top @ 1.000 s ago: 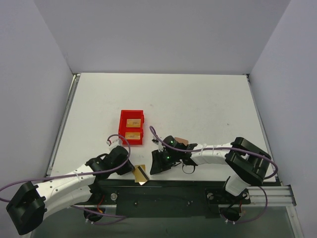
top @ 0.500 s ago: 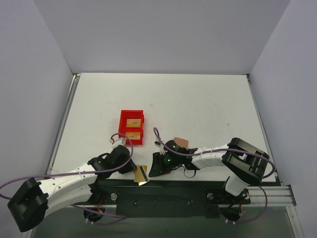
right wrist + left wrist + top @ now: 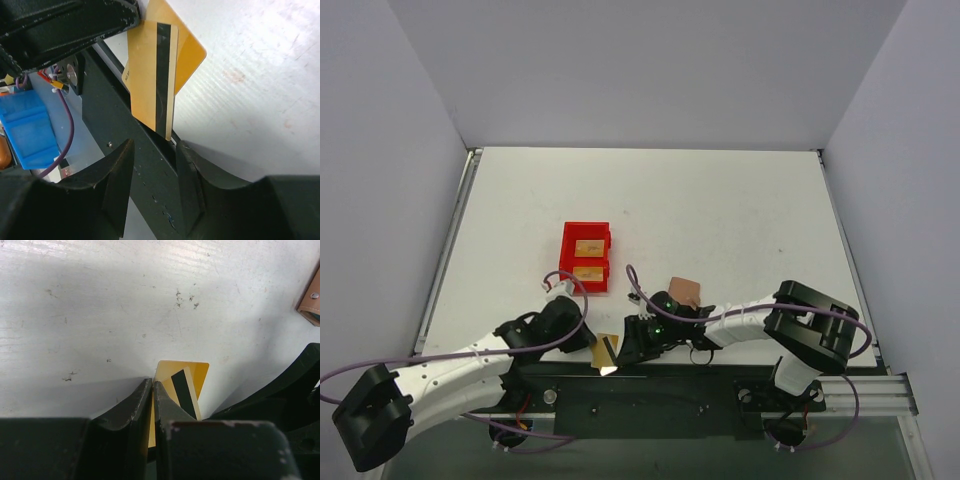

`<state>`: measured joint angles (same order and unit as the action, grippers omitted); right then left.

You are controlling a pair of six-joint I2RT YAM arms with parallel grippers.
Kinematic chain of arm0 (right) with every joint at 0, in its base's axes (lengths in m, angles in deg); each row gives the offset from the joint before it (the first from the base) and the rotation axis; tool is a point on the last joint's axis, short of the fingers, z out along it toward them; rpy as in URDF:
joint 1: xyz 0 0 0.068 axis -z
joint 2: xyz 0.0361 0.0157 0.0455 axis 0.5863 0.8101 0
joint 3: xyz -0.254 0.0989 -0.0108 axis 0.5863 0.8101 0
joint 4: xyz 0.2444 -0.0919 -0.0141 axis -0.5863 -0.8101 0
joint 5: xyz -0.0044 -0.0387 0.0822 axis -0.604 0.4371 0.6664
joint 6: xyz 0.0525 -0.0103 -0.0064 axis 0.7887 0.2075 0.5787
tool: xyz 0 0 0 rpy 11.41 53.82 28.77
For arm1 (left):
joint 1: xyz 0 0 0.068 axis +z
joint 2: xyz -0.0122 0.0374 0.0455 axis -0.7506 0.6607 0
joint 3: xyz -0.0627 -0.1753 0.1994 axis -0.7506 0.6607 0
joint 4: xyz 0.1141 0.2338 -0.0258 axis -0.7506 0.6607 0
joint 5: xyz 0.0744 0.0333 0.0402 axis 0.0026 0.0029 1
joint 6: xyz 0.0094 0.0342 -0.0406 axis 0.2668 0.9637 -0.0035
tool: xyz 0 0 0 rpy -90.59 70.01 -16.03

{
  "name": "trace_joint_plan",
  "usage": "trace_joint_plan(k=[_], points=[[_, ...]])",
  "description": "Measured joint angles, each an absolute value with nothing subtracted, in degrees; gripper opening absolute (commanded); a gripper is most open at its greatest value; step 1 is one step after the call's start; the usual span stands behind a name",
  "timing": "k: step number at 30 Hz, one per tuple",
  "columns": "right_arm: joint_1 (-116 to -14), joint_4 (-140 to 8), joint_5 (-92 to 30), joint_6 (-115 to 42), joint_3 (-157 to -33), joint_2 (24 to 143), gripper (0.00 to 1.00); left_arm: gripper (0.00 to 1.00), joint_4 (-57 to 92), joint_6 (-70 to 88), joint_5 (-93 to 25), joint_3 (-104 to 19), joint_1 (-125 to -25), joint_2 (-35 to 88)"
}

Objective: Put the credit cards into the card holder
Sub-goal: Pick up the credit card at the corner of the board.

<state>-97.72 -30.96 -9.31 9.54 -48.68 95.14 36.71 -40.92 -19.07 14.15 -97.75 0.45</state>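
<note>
Arms of a two-arm robot meet at the near edge of a white table [image 3: 720, 200], in what looks like a hand-over pose. The left gripper [image 3: 152, 386] is clamped tight on the credit cards [image 3: 186, 377], apparently two, fanned slightly: one shows its dark stripe, a plain gold one sits behind. The cards stand on edge and stick out past the fingertips w/ most of their face free, prob. so the other arm has room to take hold. They hang at the table's front edge, partly over the black mounting rail [image 3: 650, 385].

The right gripper [image 3: 155, 150] faces the cards from the opposite side, jaws parted, gap much wider than a card is thick, nothing held. In the right wrist view the striped card's lower corner points down at that gap and sits just above it; whether it touches a finger can't be told. Judgement: right arm is lining up to take a card from the left, as a regrip would give a better angle for slotting it in.

The card holder [image 3: 684, 291], a brown leather-like wallet, lies on the table just behind the right gripper, near the cards but apart from them; open or folded, can't tell. A red plastic bin [image 3: 586, 226] sits further back w/ two more credit cards inside, one per compartment
</note>
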Motion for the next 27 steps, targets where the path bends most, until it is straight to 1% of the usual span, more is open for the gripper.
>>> trace_joint_plan(k=[9,27], points=[[-99.75,-31.25,-10.4,10.98,-48.42,95.86,0.36,0.17,38.98,-40.62,-19.07,14.91,-97.83,-2.63],[-100.49,-31.58,-7.78,12.32,-51.28,99.95,0.36,0.17,38.41,-40.07,-19.46,14.93,-97.83,-2.06]])
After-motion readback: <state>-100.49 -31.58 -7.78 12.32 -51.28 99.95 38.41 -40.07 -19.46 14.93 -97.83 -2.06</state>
